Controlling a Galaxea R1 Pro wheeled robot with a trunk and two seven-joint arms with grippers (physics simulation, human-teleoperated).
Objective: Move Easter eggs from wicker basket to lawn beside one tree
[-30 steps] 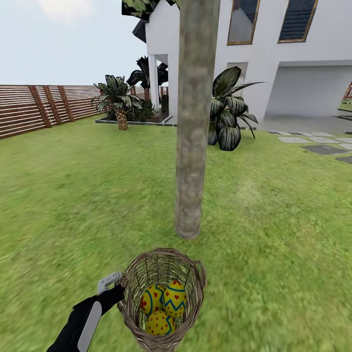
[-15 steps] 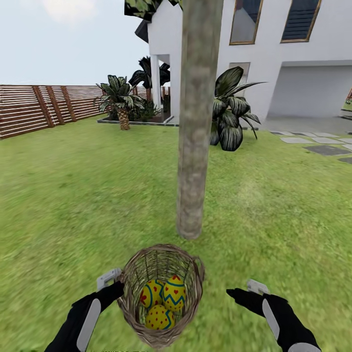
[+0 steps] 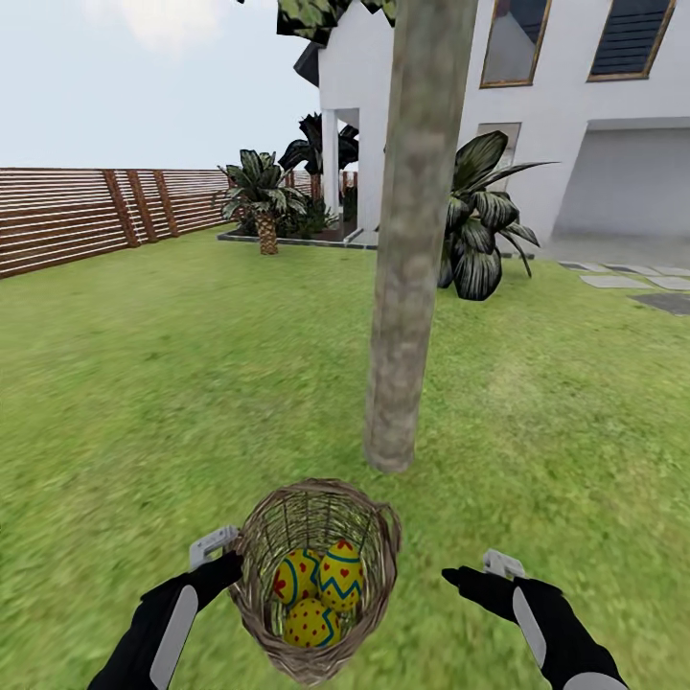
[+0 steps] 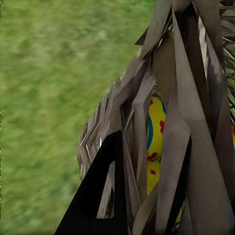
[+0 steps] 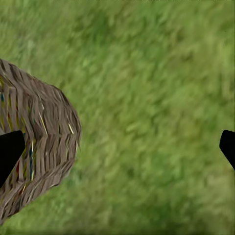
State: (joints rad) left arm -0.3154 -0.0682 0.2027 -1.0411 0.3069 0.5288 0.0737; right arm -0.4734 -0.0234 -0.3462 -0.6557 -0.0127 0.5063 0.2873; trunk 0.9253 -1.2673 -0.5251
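Observation:
The wicker basket [image 3: 257, 602] is low in the head view, its left rim clamped in my left gripper [image 3: 228, 565], which is shut on it. Three yellow Easter eggs lie inside: one with blue bands [image 3: 296, 579], one with a blue zigzag [image 3: 342, 573] and one with red dots [image 3: 310, 624]. In the left wrist view a dark finger [image 4: 98, 196] presses against the wicker [image 4: 171, 98], with an egg [image 4: 156, 122] showing through. My right gripper [image 3: 462, 579] is open and empty to the right of the basket [image 5: 44, 142], apart from it. The tree [image 3: 407, 287] rises just beyond the basket on the lawn [image 3: 144, 383].
A brown slat fence [image 3: 67, 216] bounds the lawn at the left. The white house [image 3: 575, 125] stands behind the tree, with palm-like plants [image 3: 484, 230] and a smaller palm [image 3: 264, 196] along its front. Grey paving slabs [image 3: 623, 283] lie at the right.
The view has shifted, so the tree now sits further right and closer. My right arm has come into view beside the basket. The left gripper still holds the basket with the eggs inside.

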